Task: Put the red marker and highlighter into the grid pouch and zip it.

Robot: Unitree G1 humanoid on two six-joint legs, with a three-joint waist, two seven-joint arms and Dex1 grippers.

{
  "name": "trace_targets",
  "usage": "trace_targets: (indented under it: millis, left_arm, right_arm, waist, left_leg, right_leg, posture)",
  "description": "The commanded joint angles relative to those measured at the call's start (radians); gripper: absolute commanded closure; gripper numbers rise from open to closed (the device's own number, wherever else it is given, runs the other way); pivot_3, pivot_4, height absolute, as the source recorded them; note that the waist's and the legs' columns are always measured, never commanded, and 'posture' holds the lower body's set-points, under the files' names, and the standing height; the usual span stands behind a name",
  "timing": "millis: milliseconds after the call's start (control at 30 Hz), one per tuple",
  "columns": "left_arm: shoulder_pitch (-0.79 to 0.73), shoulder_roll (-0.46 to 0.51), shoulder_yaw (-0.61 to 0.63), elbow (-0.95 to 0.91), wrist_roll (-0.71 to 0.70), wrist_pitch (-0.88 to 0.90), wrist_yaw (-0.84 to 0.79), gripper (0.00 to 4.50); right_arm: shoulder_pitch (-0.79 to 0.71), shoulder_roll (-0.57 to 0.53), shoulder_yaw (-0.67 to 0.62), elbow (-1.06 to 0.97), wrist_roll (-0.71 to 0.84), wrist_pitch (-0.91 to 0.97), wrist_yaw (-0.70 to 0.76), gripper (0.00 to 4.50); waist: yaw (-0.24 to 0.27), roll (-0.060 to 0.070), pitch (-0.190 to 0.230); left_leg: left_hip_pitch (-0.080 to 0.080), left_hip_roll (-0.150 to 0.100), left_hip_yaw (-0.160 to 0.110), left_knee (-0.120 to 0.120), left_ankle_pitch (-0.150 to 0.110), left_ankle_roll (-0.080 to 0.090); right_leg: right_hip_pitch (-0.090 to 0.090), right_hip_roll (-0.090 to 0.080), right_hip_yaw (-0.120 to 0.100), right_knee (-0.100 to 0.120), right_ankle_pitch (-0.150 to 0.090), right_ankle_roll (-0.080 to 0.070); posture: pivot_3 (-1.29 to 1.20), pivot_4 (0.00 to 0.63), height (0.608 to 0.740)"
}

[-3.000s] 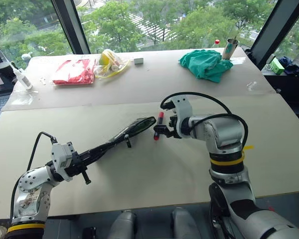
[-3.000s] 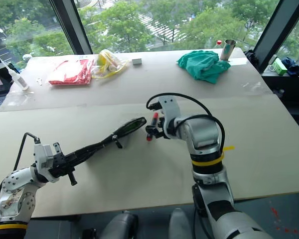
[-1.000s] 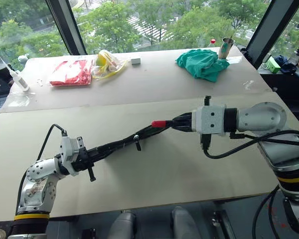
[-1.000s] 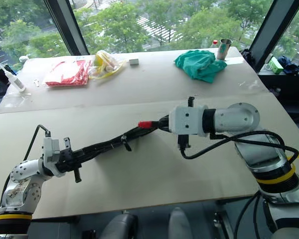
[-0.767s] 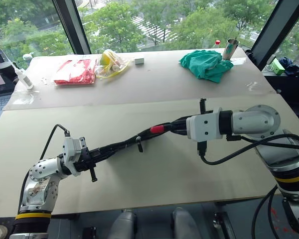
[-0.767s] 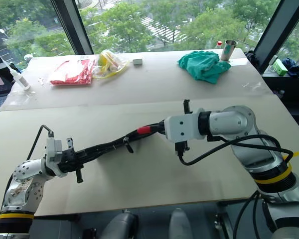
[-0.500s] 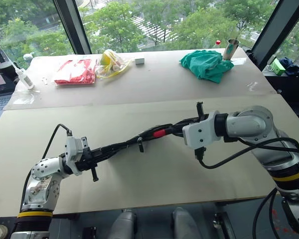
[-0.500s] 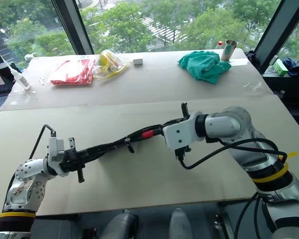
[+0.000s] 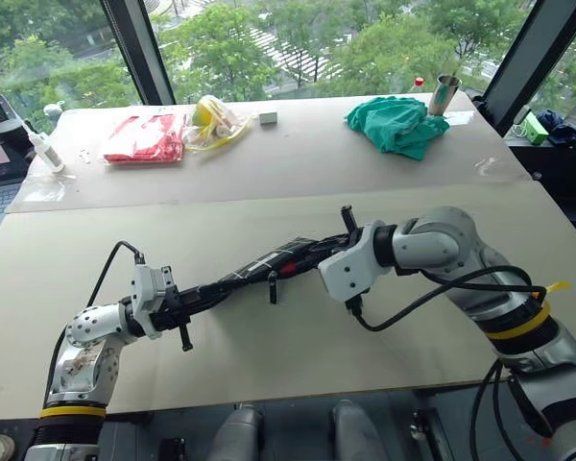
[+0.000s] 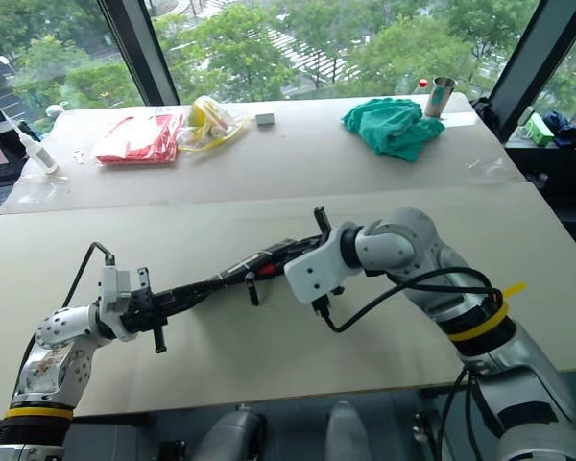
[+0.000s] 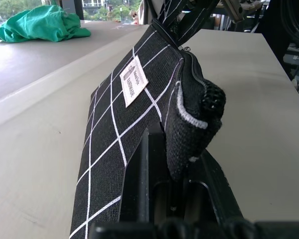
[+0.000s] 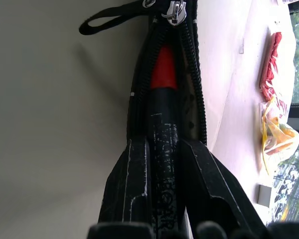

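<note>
The grid pouch, black with white lines and a small white label, is held up off the table and stretched between my two grippers. My left gripper is shut on its near end. The pouch's mouth stands unzipped, with the zipper pull and its cord at the far end of the opening. My right gripper is shut on the black barrel of the red marker, whose red end pokes down inside the open mouth. The highlighter is out of view.
At the back of the table lie a red plastic packet, a yellow bag, a small white block, a green cloth and a metal cup. A white bottle stands at the far left edge.
My right gripper has moved left and up and rolled, sliding the marker from just outside the pouch's mouth into the opening. The left gripper has kept still.
</note>
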Motion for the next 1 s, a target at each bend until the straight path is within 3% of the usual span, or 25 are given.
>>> trace_targets:
  millis: [33, 233, 433, 500, 667, 867, 1000]
  left_arm:
    - [-0.014, -0.005, 0.005, -0.008, -0.008, -0.025, -0.011, 4.50]
    - [-0.025, -0.011, -0.002, 0.001, -0.005, -0.027, -0.014, 4.50]
    - [-0.037, -0.013, -0.004, 0.012, -0.002, -0.028, -0.021, 4.50]
    - [-0.037, -0.015, -0.004, 0.010, -0.001, -0.028, -0.020, 4.50]
    - [-0.026, -0.016, -0.002, 0.002, 0.000, -0.029, -0.017, 4.50]
    - [-0.024, -0.016, 0.004, 0.005, 0.002, -0.035, -0.008, 4.50]
    - [-0.021, -0.014, 0.008, 0.006, 0.002, -0.038, -0.007, 4.50]
  right_arm:
    - [-0.032, 0.054, 0.025, 0.036, -0.043, -0.003, -0.031, 4.02]
    - [-0.016, 0.149, 0.062, 0.065, -0.012, -0.056, -0.043, 4.02]
    - [0.007, 0.125, 0.085, 0.131, -0.006, -0.180, -0.032, 4.02]
    - [0.010, 0.134, 0.062, 0.125, 0.042, -0.131, -0.007, 3.02]
    - [-0.019, 0.108, -0.010, 0.129, 0.092, -0.040, 0.018, 1.53]
    - [-0.087, 0.019, -0.200, 0.124, 0.305, 0.158, 0.099, 1.53]
    - [-0.024, -0.113, -0.334, -0.009, 0.588, 0.509, 0.271, 1.53]
  waist:
    - [0.000, 0.000, 0.000]
    - [0.000, 0.000, 0.000]
    - [0.001, 0.000, 0.000]
    - [-0.001, 0.000, 0.000]
    - [0.000, 0.000, 0.000]
    - [0.003, 0.000, 0.000]
    - [0.004, 0.000, 0.000]
  left_leg:
    - [0.000, 0.000, 0.000, 0.000, 0.000, 0.000]
    - [0.000, 0.000, 0.000, 0.000, 0.005, -0.008]
    - [0.000, -0.001, -0.001, 0.000, 0.005, -0.008]
    - [0.000, 0.000, -0.001, 0.000, 0.005, -0.008]
    - [0.000, 0.000, -0.001, 0.000, 0.005, -0.008]
    - [-0.001, 0.000, -0.001, 0.000, 0.005, -0.008]
    - [0.000, 0.000, -0.002, 0.000, 0.001, -0.002]
  right_leg:
    - [0.000, 0.000, 0.000, 0.000, 0.000, 0.000]
    - [-0.001, 0.000, 0.000, 0.001, 0.000, 0.000]
    - [0.000, 0.000, 0.000, 0.001, 0.000, 0.000]
    - [0.000, 0.000, 0.000, 0.001, 0.000, 0.000]
    - [0.000, 0.000, 0.000, 0.002, 0.000, 0.000]
    - [0.000, 0.000, 0.000, 0.001, 0.000, 0.000]
    - [0.000, 0.000, 0.000, 0.001, 0.000, 0.000]
  posture:
    - [0.00, 0.150, 0.740]
    - [0.00, 0.150, 0.740]
    - [0.00, 0.150, 0.740]
    - [0.00, 0.150, 0.740]
    - [0.00, 0.150, 0.740]
    - [0.00, 0.150, 0.740]
    - [0.00, 0.150, 0.740]
